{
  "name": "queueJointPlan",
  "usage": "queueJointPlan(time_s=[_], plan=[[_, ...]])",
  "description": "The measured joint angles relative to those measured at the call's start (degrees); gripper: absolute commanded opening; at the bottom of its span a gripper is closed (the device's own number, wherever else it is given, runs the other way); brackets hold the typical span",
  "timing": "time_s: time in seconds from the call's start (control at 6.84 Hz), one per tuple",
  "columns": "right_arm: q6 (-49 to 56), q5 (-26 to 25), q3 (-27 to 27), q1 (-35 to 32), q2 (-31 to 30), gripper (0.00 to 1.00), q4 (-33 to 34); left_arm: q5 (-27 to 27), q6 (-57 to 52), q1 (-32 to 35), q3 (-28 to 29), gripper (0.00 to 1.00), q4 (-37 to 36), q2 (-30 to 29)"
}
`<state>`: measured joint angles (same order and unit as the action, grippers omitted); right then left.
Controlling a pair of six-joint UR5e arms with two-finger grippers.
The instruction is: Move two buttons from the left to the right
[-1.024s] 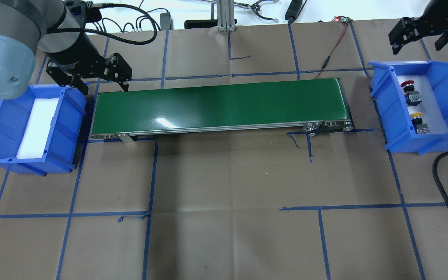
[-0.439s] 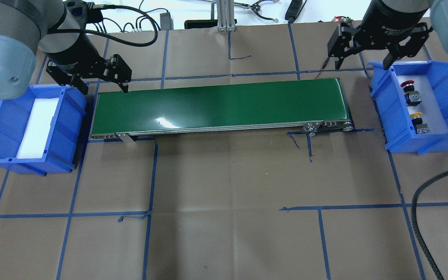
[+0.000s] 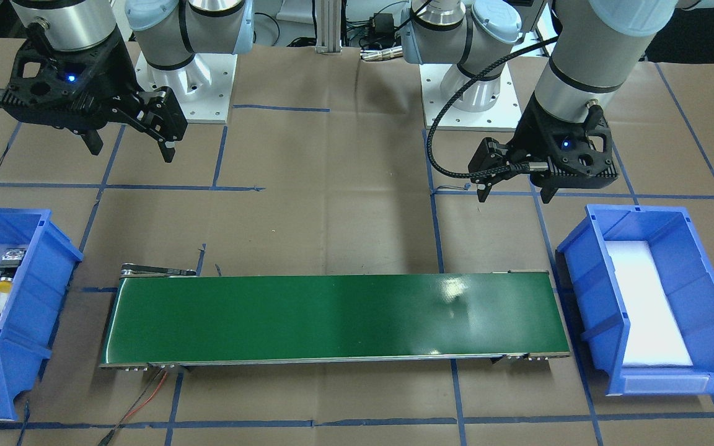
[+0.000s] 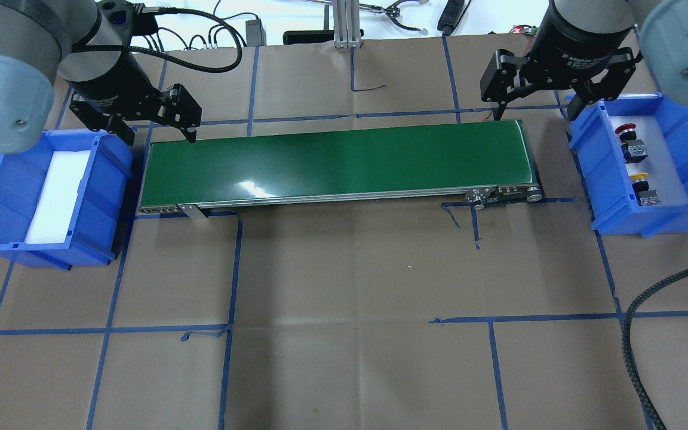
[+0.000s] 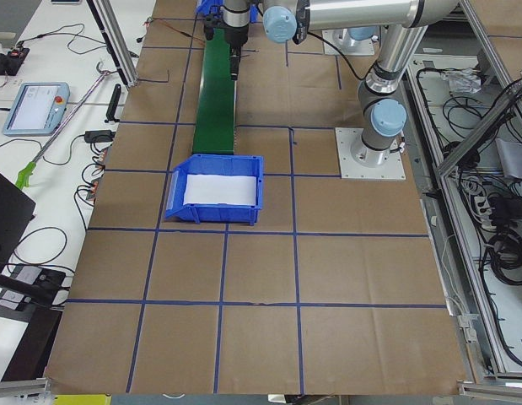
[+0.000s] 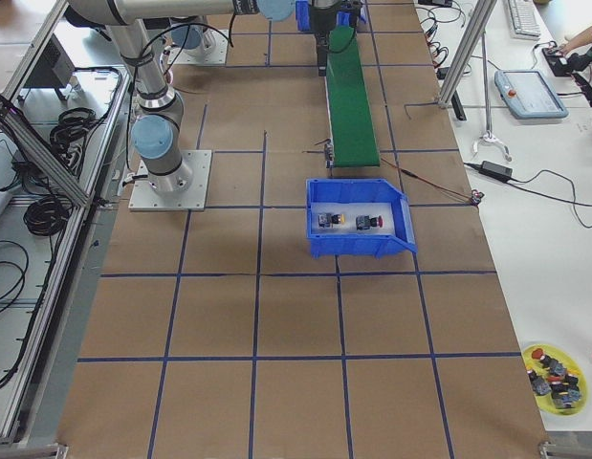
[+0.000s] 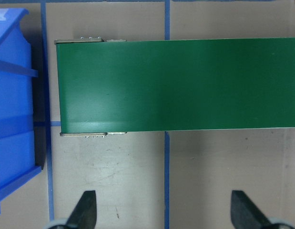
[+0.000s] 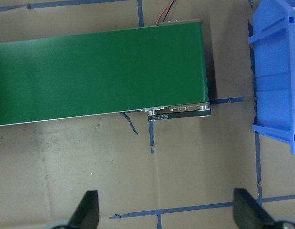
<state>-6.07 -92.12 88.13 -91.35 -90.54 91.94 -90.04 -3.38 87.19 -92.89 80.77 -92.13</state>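
Right pincer (image 4: 537, 108) swung inward; red button (image 4: 629, 140) and yellow button (image 4: 643, 189), dark-bodied

Silver arms (image 3: 586, 56), pale-blue caps (image 3: 152, 13), black jaws

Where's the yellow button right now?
In the overhead view, the yellow button lies in the blue bin off the right end of the green belt, nearer the camera than the red button.

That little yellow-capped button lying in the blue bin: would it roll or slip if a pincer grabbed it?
The yellow button probably won't roll far: its body looks boxy and flat-sided. Its rounded cap looks smooth, so a grip there might slip; the square body seems safer. It is tiny beside the blue bin, so likely light.
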Motion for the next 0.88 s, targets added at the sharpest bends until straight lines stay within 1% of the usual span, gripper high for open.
queueJointPlan(time_s=[0.88], plan=[[-0.2,1.31,1.15,-0.05,0.62,1.0,0.11,0.04,-0.14,0.0,-0.01,1.0,0.0,0.02]])
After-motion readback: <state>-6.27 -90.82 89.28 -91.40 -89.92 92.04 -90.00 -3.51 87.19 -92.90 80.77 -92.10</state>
